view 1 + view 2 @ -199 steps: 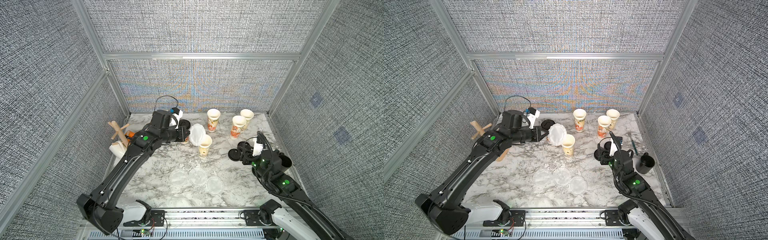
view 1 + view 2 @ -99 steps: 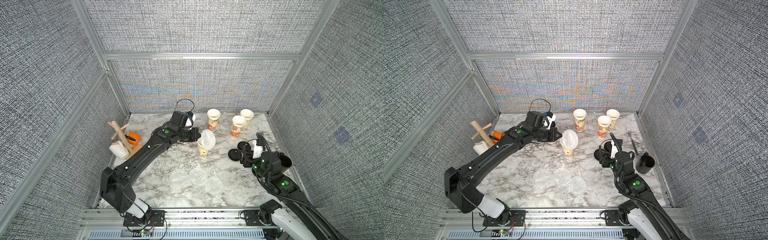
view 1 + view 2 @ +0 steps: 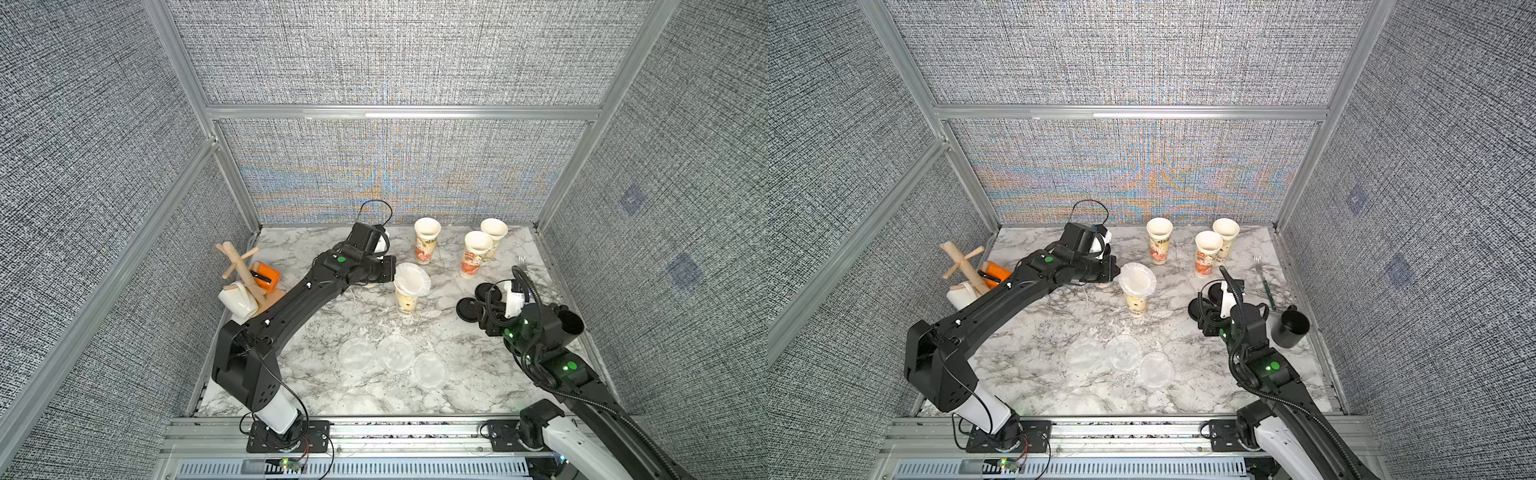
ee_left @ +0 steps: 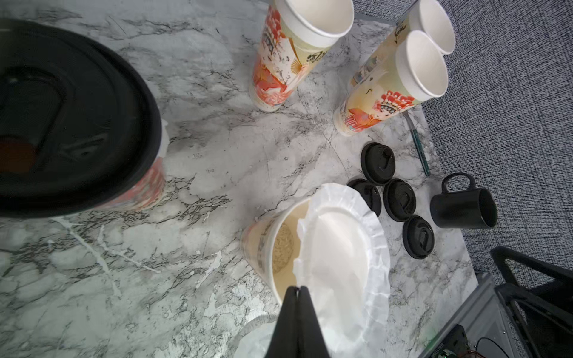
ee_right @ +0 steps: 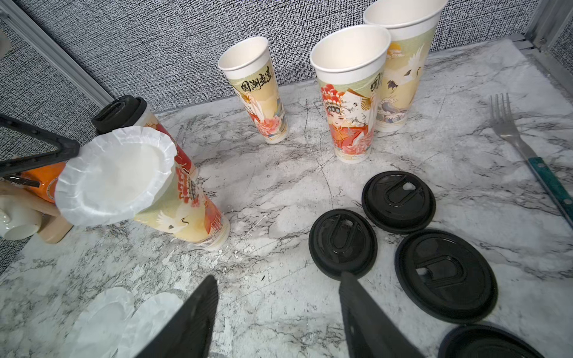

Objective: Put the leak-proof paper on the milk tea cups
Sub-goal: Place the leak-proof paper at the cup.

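- Black tips of the left gripper [image 4: 296, 289], pinched together, clamp the crinkled edge of one leak-proof paper disc [image 4: 341, 248].
- That disc hangs tilted over the middle milk tea cup [image 4: 263, 245]. It seems to rest on one side of the rim, and part of the mouth shows, so it is not seated.
- The right gripper [image 5: 276, 279] stands partly open and empty above the marble table [image 5: 279, 192], beside the black lids [image 5: 398, 201].
- Progress, as I judge it: the lidded cup [image 5: 119, 113] at far left looks finished. Three far cups [image 3: 427, 241] stand uncovered, and three spare discs [image 3: 395, 351] lie near.
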Robot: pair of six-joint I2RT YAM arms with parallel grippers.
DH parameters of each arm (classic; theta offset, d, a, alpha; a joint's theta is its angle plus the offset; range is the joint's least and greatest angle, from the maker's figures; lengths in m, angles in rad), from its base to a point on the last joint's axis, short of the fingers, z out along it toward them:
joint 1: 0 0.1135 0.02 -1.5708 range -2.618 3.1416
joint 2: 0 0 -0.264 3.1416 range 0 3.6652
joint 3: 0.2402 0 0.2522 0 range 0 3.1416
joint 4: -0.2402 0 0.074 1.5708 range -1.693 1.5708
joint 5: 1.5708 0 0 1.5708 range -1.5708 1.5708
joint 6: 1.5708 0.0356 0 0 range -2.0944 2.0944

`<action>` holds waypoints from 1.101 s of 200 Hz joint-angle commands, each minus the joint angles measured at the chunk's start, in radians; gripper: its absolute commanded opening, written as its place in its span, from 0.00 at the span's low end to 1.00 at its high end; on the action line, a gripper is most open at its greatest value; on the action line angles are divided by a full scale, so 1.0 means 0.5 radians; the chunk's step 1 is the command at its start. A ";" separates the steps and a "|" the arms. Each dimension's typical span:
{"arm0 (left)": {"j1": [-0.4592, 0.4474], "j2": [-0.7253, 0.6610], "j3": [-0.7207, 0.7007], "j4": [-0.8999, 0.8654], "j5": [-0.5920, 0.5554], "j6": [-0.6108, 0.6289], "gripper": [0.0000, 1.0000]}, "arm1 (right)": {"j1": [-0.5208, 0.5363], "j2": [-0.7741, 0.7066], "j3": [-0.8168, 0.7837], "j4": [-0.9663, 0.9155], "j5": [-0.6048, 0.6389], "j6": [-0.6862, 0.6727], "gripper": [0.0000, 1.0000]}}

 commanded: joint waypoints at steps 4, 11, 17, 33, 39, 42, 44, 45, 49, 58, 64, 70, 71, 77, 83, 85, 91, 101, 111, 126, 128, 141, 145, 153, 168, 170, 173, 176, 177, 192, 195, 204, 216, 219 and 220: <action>0.009 0.011 0.015 -0.042 -0.066 0.048 0.00 | -0.002 0.004 -0.011 0.040 -0.013 0.028 0.64; 0.009 0.016 0.015 -0.040 -0.069 0.046 0.00 | -0.002 0.004 -0.011 0.042 -0.016 0.029 0.65; 0.012 0.026 0.012 -0.035 -0.072 0.049 0.00 | -0.002 0.004 -0.011 0.040 -0.019 0.032 0.64; 0.016 0.038 0.006 -0.016 -0.079 0.054 0.00 | -0.002 0.004 -0.010 0.040 -0.025 0.033 0.64; 0.016 0.045 0.005 -0.011 -0.081 0.055 0.00 | -0.003 0.004 -0.012 0.039 -0.026 0.032 0.64; 0.016 0.046 0.008 -0.009 -0.082 0.054 0.00 | -0.002 0.002 -0.012 0.038 -0.025 0.030 0.65; 0.016 0.049 0.009 -0.009 -0.080 0.056 0.00 | -0.002 0.002 -0.012 0.037 -0.025 0.032 0.64; 0.016 0.050 0.010 -0.011 -0.079 0.056 0.00 | -0.002 0.001 -0.013 0.037 -0.025 0.032 0.64; 0.016 0.055 0.014 -0.012 -0.079 0.057 0.00 | -0.002 0.001 -0.011 0.035 -0.023 0.031 0.65; 0.018 0.062 0.020 -0.015 -0.077 0.062 0.00 | -0.003 0.001 -0.010 0.033 -0.023 0.030 0.65; 0.017 0.063 0.023 -0.018 -0.078 0.063 0.00 | -0.002 -0.003 -0.012 0.031 -0.025 0.029 0.65; 0.018 0.067 0.024 -0.021 -0.084 0.066 0.00 | -0.002 -0.002 -0.012 0.032 -0.025 0.029 0.65; 0.018 0.067 0.024 -0.020 -0.084 0.066 0.00 | -0.004 -0.002 -0.011 0.031 -0.025 0.030 0.65; 0.018 0.068 0.024 -0.025 -0.093 0.066 0.00 | -0.002 -0.001 -0.012 0.033 -0.024 0.030 0.65; 0.019 0.064 0.024 -0.027 -0.104 0.069 0.00 | -0.002 -0.005 -0.013 0.030 -0.027 0.031 0.65; 0.019 0.064 0.023 -0.029 -0.108 0.072 0.00 | -0.002 -0.002 -0.011 0.028 -0.028 0.032 0.65; 0.019 0.066 0.021 -0.031 -0.122 0.073 0.00 | -0.002 0.000 -0.014 0.029 -0.026 0.032 0.65; 0.019 0.064 0.021 -0.031 -0.135 0.078 0.00 | -0.003 -0.002 -0.011 0.032 -0.031 0.034 0.66; 0.019 0.063 0.021 -0.026 -0.143 0.079 0.04 | -0.005 -0.001 -0.016 0.033 -0.032 0.037 0.66; 0.019 0.060 0.022 -0.022 -0.140 0.083 0.18 | -0.002 -0.001 -0.017 0.028 -0.034 0.038 0.67; 0.018 0.060 0.023 -0.020 -0.140 0.084 0.21 | -0.002 0.000 -0.018 0.028 -0.031 0.039 0.67; 0.018 0.054 0.032 -0.015 -0.140 0.090 0.36 | -0.004 0.010 -0.019 0.014 -0.011 0.056 0.70; 0.017 0.051 0.038 -0.013 -0.142 0.093 0.42 | -0.005 0.017 -0.018 0.006 -0.002 0.062 0.70; 0.019 0.039 0.049 -0.012 -0.140 0.101 0.51 | -0.010 0.037 -0.018 -0.012 0.021 0.086 0.73; 0.019 0.010 0.077 -0.012 -0.147 0.128 0.60 | -0.039 0.114 -0.006 -0.070 0.052 0.158 0.78; 0.018 0.003 0.080 -0.013 -0.149 0.133 0.61 | -0.047 0.133 -0.002 -0.078 0.052 0.168 0.79; 0.018 -0.005 0.084 -0.014 -0.155 0.136 0.63 | -0.060 0.159 0.001 -0.094 0.050 0.184 0.80; 0.019 -0.015 0.085 -0.015 -0.162 0.145 0.64 | -0.073 0.186 0.008 -0.113 0.043 0.202 0.81; 0.019 -0.019 0.085 -0.015 -0.163 0.147 0.64 | -0.079 0.198 0.010 -0.118 0.041 0.209 0.81; 0.019 -0.094 0.079 -0.015 -0.212 0.174 0.69 | -0.157 0.379 0.050 -0.184 -0.036 0.253 0.85; 0.018 -0.109 0.072 -0.015 -0.220 0.182 0.70 | -0.170 0.422 0.065 -0.195 -0.049 0.260 0.85; 0.019 -0.160 0.051 -0.025 -0.273 0.174 0.72 | -0.199 0.561 0.109 -0.225 -0.073 0.265 0.86; 0.020 -0.221 0.011 -0.058 -0.350 0.165 0.73 | -0.208 0.768 0.200 -0.274 -0.093 0.245 0.88; 0.020 -0.237 -0.002 -0.065 -0.367 0.162 0.73 | -0.209 0.820 0.235 -0.298 -0.098 0.237 0.89; 0.021 -0.242 -0.004 -0.066 -0.373 0.160 0.73 | -0.210 0.839 0.246 -0.304 -0.098 0.234 0.89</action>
